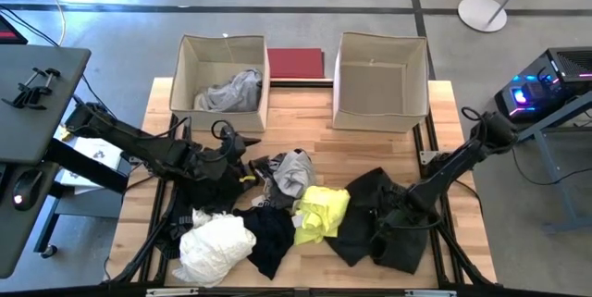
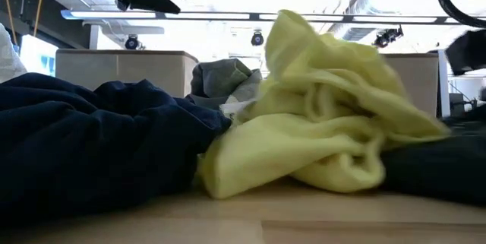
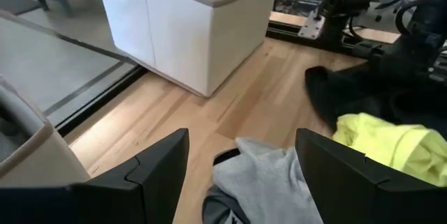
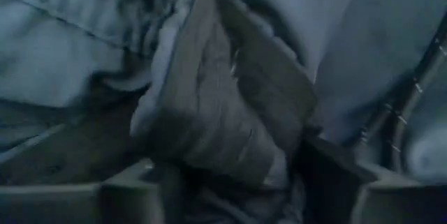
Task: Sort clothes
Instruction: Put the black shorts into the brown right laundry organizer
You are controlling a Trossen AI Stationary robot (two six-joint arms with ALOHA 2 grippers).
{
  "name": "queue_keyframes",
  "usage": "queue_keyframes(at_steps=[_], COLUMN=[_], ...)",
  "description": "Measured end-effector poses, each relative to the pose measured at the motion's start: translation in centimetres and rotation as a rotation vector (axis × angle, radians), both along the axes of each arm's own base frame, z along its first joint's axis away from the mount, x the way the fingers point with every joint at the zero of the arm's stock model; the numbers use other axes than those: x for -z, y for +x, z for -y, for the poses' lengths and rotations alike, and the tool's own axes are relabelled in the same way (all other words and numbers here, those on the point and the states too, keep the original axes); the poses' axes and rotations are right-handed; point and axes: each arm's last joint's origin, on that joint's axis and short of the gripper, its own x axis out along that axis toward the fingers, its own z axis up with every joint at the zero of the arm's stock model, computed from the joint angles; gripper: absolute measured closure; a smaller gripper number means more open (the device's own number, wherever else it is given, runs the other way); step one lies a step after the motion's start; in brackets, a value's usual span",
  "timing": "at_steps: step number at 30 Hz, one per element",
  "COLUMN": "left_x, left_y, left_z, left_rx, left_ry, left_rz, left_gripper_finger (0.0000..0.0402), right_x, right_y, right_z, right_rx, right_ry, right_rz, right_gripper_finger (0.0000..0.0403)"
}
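Wooden table carrying two beige fabric boxes along its far edge: left box holding one grey garment, right box showing only its bare floor, with a flat dark red board lying between the two. Loose clothes heaped across the near half of the table: a black garment toward the right, a white garment at the near left, a dark navy garment just beside the white one, a neon yellow garment in the middle touching both the navy and the black, and a second grey garment just behind the yellow. Left gripper reaching high over the table from the left side, fingers spread apart, not closed on that grey garment. Right gripper pressed down into the black garment, dark folds bunched between its fingers; cannot tell whether clamped or merely pushed in.
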Motion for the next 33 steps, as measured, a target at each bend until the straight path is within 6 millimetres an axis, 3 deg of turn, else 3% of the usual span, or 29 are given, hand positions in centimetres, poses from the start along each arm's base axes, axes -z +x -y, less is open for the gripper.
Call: queue_keyframes(at_steps=[7,12,19,25,29,33], left_x=[0.0,-0.1,-0.1,-0.1,-0.1,-0.1], left_y=[0.0,0.0,0.0,0.0,0.0,0.0], left_z=[0.2,0.2,0.3,0.2,0.2,0.2], left_rx=[0.004,0.008,0.008,0.008,0.008,0.008], left_ry=[0.000,-0.001,-0.003,-0.002,-0.002,-0.002], left_rz=[0.006,0.007,0.012,0.012,0.011,0.011], left_gripper_finger=[0.0149,0.0149,0.0149,0.0149,0.0149,0.0149], right_x=[-0.1,-3.2,-13.6,-22.7,-27.5,-31.3], right_y=[0.7,0.4,-0.1,-0.7,-0.7,-0.8], right_z=[0.1,0.6,1.3,2.7,3.8,5.8], right_rx=[-0.053,-0.029,0.040,0.070,0.022,0.052], right_ry=[-0.048,-0.132,-0.312,-0.562,-0.763,-1.058], right_rz=[0.105,0.097,0.213,0.455,0.658,0.715], right_gripper_finger=[0.0361,0.0368,0.0368,0.0368,0.0368,0.0368])
